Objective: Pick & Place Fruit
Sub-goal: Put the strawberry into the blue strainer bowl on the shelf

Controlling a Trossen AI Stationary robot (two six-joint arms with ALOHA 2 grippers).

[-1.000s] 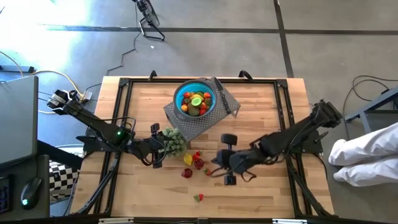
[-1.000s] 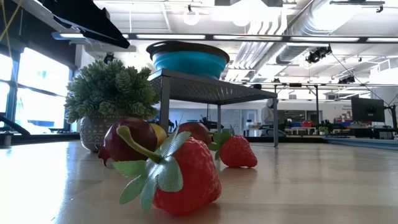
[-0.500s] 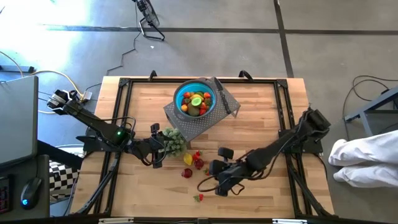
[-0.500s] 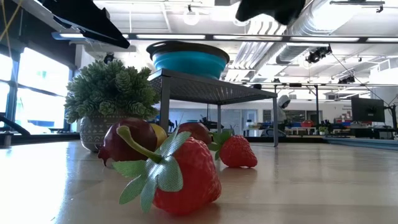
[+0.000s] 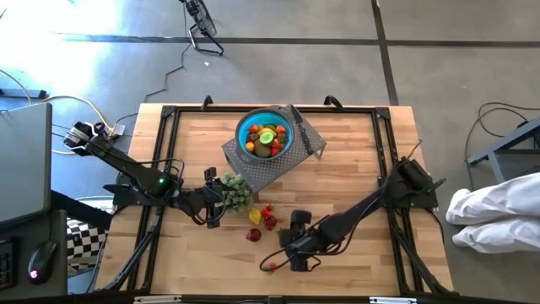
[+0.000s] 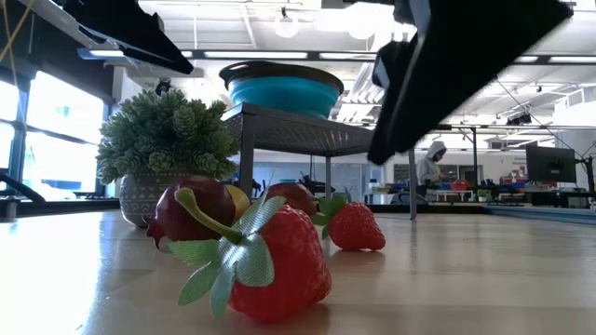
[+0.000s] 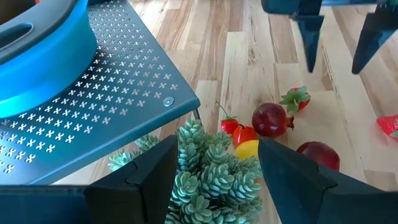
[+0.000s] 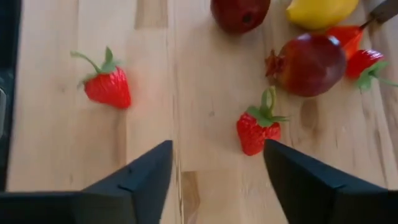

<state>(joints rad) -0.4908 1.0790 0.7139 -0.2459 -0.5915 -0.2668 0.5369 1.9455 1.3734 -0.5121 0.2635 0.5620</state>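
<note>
fruit (image 8: pixel 257 132) apparently between open right fingers (image 8: pixel 149 177)

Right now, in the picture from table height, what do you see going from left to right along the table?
Potted plant → dark red fruit → big near strawberry → small far strawberry. The blue bowl sits higher, on a metal stand.

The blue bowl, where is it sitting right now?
In the high view the blue bowl sits at the table's far middle on a grey perforated stand, holding fruit, with the small green plant just in front.
</note>
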